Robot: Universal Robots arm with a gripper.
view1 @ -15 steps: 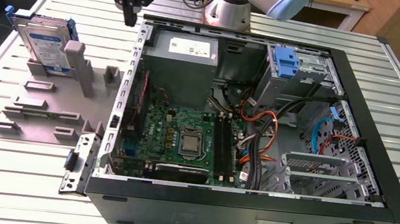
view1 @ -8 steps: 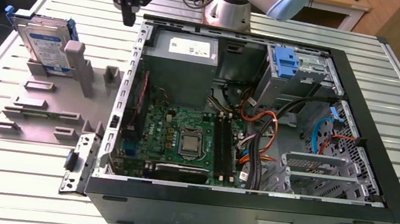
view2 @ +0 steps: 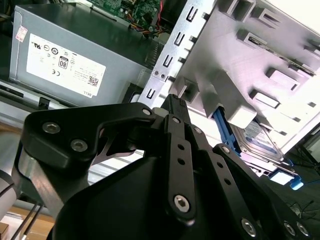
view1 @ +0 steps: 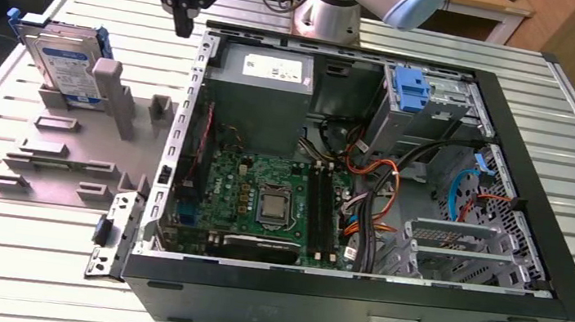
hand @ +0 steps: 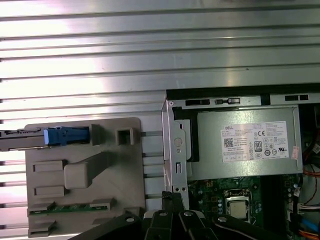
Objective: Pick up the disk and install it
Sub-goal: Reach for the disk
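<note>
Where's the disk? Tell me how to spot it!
Find the big open black computer case; at the exterior view's left of it lies a grey plastic holder. The flat silver disk stands on edge in it, the only piece there with blue side rails and a blue-and-white label.

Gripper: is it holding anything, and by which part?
Nothing is held. The gripper hangs empty by the case's edge; the disk stands apart in its grey holder.
</note>
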